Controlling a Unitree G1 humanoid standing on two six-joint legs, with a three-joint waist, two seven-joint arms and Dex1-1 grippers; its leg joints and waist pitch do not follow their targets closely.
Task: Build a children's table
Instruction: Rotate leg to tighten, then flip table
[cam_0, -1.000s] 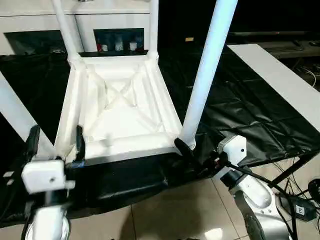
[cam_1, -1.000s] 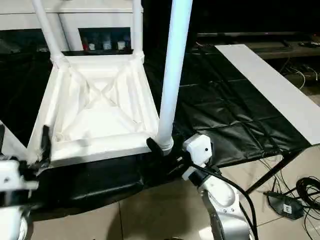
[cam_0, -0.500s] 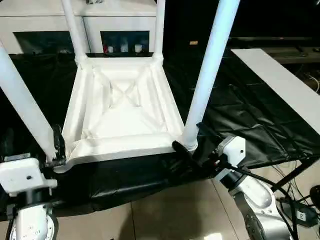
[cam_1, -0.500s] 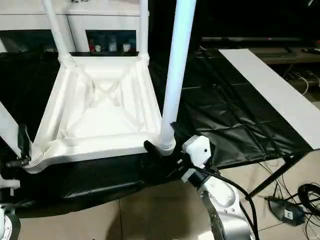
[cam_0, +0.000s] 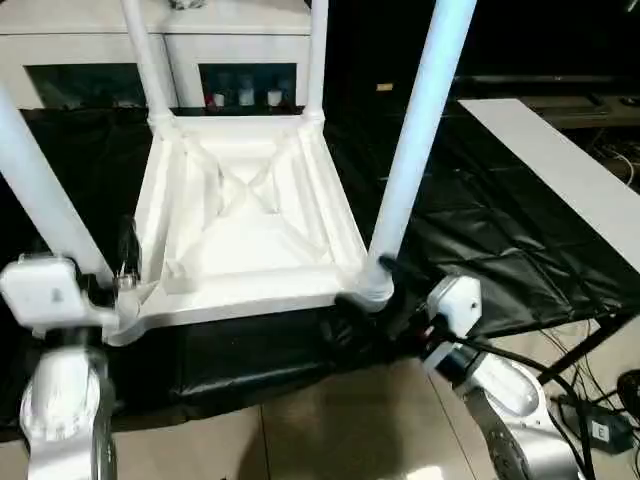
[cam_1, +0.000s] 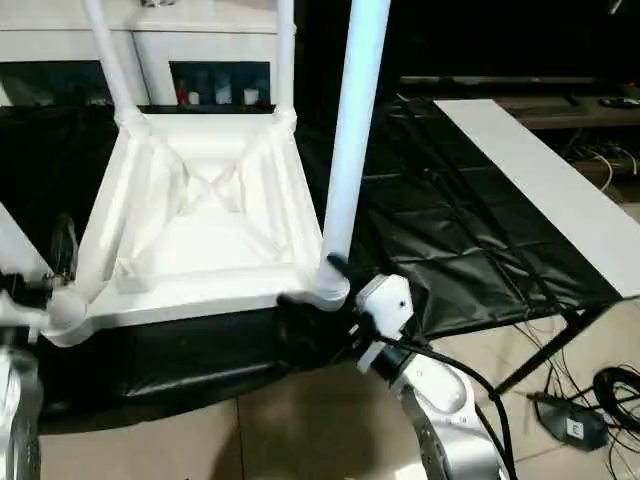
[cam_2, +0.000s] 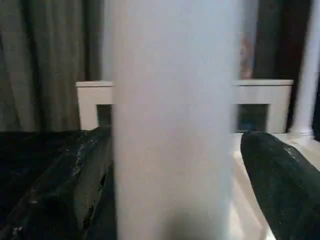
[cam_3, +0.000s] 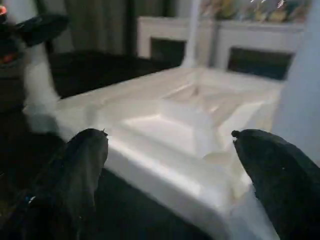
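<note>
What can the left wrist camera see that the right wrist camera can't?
The left wrist view looks straight at one white leg standing between the left gripper's two black fingers, which are spread wide on either side of it. The right wrist view instead looks across the ribbed underside of the upside-down tabletop, framed by the right gripper's own open fingers, with a near corner close in front. Both views share the white cabinet with dark doors at the back and another table leg standing upright.
</note>
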